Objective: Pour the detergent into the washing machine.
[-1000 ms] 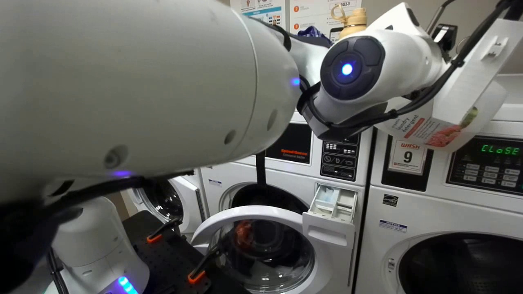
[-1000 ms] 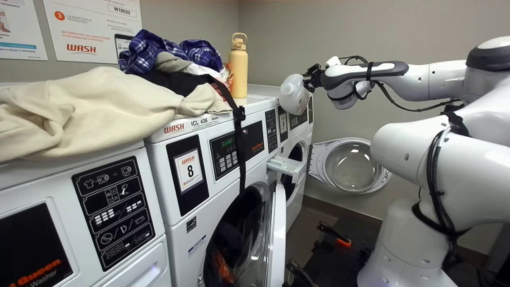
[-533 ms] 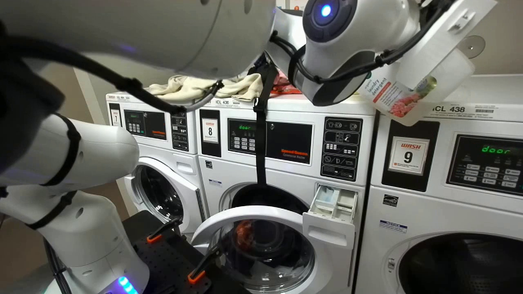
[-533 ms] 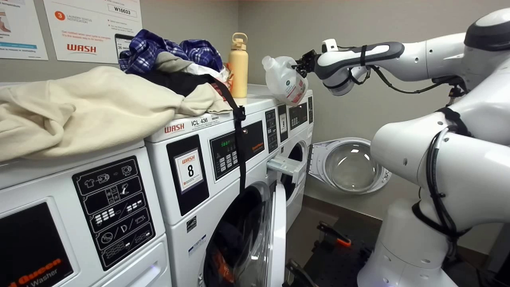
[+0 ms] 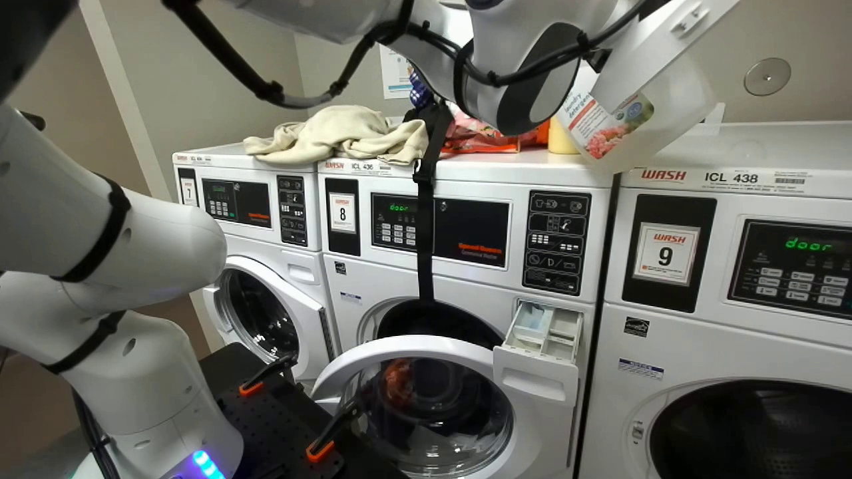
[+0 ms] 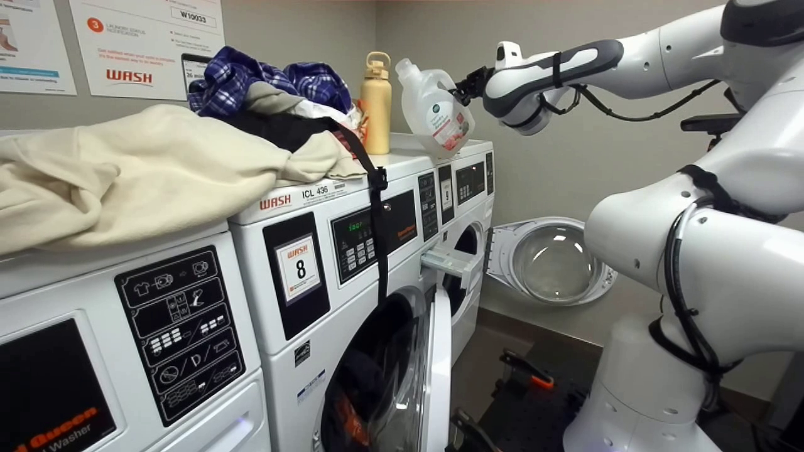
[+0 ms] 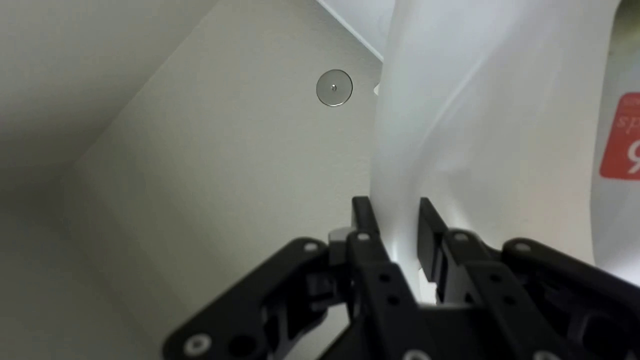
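The detergent (image 6: 427, 116), a translucent white jug with a pink and green label, hangs in the air, tilted, its neck pointing up and left in that exterior view. My gripper (image 7: 393, 200) is shut on its handle, which runs between both fingers. In an exterior view a white wrist plate covers part of the detergent (image 5: 665, 106). Whether the cap is on I cannot tell. The washing machine (image 5: 479, 285), marked 8, has its round door (image 5: 436, 412) swung out and its dispenser drawer (image 5: 536, 372) pulled out. The detergent is above and behind the drawer (image 6: 449, 258).
A yellow bottle (image 6: 377, 113) and piled clothes (image 6: 270, 94) sit on the machine tops. A black strap (image 5: 425, 246) hangs down the front. Machine 9 (image 5: 612, 332) stands alongside, its door (image 6: 556, 260) open. Clamps (image 5: 321, 452) are on the black base.
The arm has raised the detergent and shifted it left in both exterior views. The jug has turned from neck toward the camera to a more upright tilt. The grip has held.
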### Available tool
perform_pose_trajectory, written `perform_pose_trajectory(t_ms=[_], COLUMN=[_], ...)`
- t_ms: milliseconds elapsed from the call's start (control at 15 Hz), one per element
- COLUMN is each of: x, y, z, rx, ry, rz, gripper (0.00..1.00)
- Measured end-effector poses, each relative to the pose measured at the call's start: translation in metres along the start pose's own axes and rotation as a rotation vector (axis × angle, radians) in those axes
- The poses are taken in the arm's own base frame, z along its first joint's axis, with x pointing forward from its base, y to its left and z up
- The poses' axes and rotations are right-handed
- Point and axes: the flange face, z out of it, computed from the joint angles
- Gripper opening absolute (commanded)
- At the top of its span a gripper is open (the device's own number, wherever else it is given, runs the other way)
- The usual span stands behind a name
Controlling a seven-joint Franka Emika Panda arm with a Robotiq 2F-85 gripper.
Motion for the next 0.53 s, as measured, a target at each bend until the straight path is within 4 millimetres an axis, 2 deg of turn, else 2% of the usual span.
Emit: perform_pose_trajectory(t_ms=[267,533], x=[0.027,0.043], y=[-0.004,-0.005], z=[0.002,0.001], rx=[0.018,0.041], ry=[-0.016,-0.046], rz=[0.128,0.245], gripper=[0.11,0.11])
